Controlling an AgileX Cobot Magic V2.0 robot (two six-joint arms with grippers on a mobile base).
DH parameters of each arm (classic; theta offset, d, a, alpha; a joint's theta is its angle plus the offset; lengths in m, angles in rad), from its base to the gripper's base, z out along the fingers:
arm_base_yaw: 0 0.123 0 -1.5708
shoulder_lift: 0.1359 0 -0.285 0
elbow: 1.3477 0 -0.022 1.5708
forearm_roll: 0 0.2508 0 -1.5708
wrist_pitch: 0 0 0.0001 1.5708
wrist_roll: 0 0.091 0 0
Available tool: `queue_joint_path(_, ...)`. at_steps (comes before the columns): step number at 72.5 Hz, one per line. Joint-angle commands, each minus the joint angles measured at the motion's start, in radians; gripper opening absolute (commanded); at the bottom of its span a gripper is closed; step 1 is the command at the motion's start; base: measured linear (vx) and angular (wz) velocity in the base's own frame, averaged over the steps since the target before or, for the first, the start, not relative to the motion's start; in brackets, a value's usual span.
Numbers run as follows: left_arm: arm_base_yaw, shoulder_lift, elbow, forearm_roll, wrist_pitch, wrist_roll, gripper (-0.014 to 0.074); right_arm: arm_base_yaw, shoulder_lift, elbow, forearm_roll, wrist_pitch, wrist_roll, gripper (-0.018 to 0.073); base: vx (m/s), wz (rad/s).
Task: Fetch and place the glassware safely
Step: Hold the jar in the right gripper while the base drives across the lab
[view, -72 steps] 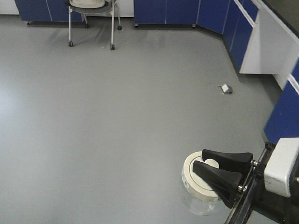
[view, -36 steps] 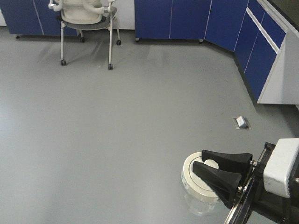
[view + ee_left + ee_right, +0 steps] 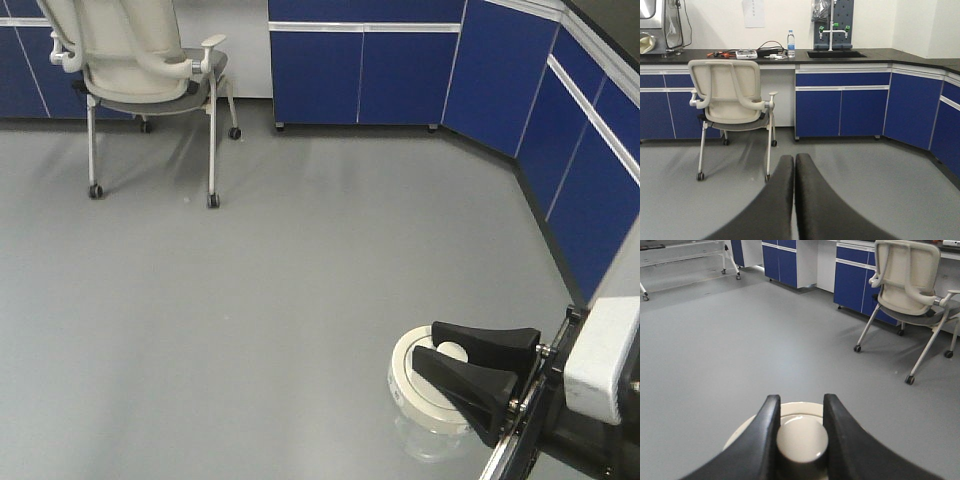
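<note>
Fingers of R gripper (image 3: 801, 412) sit clamped on knob (image 3: 802, 442) of cream lid (image 3: 408, 392), one each side, gap no wider than knob. Glass jar (image 3: 428, 440) sits under lid, over grey floor (image 3: 250, 320), lower right in front view. L gripper (image 3: 794, 167): fingers pressed together, nothing btwn.

The jar (image 3: 430, 441) is clear glass with a smooth cream lid (image 3: 411, 386), the right gripper (image 3: 427, 344) is matt black plastic, and the grey floor (image 3: 250, 300) looks smooth.
</note>
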Motion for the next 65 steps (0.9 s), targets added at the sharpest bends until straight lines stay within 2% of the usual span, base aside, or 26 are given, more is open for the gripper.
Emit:
queue_joint_path(1, -0.008, 0.013, -0.023, -0.004, -0.073, -0.002, -0.0007, -0.002, -0.009, -0.030, 0.038, -0.059, -0.004, -0.0001, 0.73, 0.05)
queue_joint_path(31, -0.008, 0.013, -0.023, -0.004, -0.073, -0.002, -0.0007, -0.002, -0.009, -0.030, 0.038, -0.059, -0.004, -0.0001, 0.68, 0.02)
queue_joint_path(65, -0.008, 0.013, -0.023, -0.004, -0.073, -0.002, -0.0007, -0.002, -0.009, -0.030, 0.038, -0.059, -0.004, -0.0001, 0.55, -0.10)
